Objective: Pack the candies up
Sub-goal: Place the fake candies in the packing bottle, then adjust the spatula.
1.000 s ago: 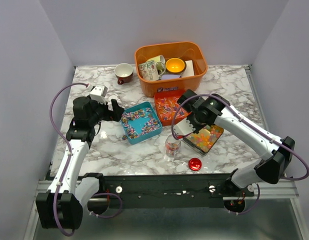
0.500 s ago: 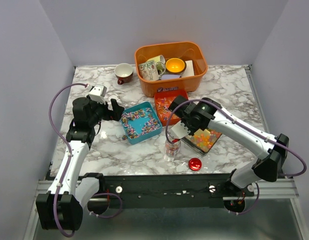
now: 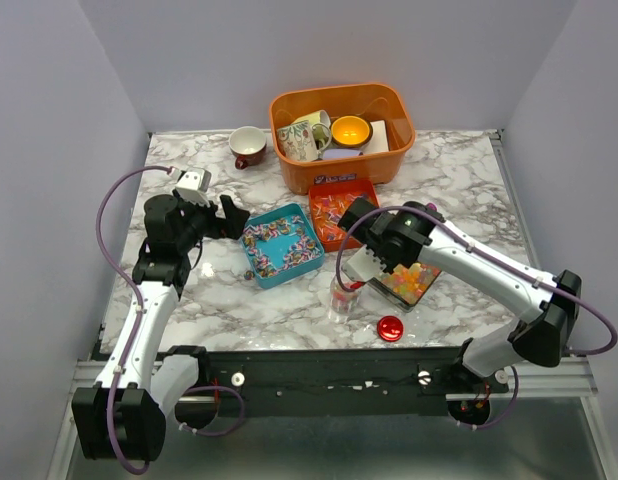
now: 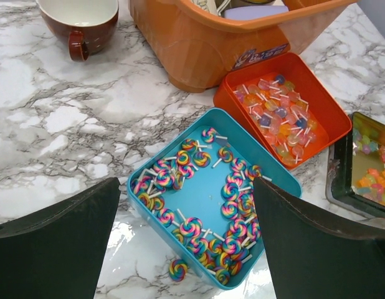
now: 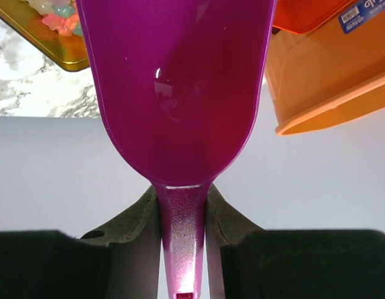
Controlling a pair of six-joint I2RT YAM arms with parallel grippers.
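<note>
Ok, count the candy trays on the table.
3: the blue tray at centre, the orange tray behind it by the orange bin, and the dark tin to their right. None seems hidden.

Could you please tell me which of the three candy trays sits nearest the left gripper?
The blue tray, full of rainbow swirl lollipops; the red tray and the dark tray lie farther right.

The white-and-grey marbled tabletop (image 3: 459,190) is carrying a big orange plastic tub (image 3: 379,168) at the far middle, with a dark red ceramic cup (image 3: 248,147) standing to its left. Nearer, a blue rectangular tray (image 3: 283,250), a red-orange square tray (image 3: 341,184) and a dark gold-lined tin (image 4: 340,174) are lying left to right. A small clear jar (image 3: 341,300) and a round red lid (image 3: 390,327) are sitting nearest, and one stray rainbow swirl lollipop (image 4: 177,269) is lying just beside the blue tray.
</note>
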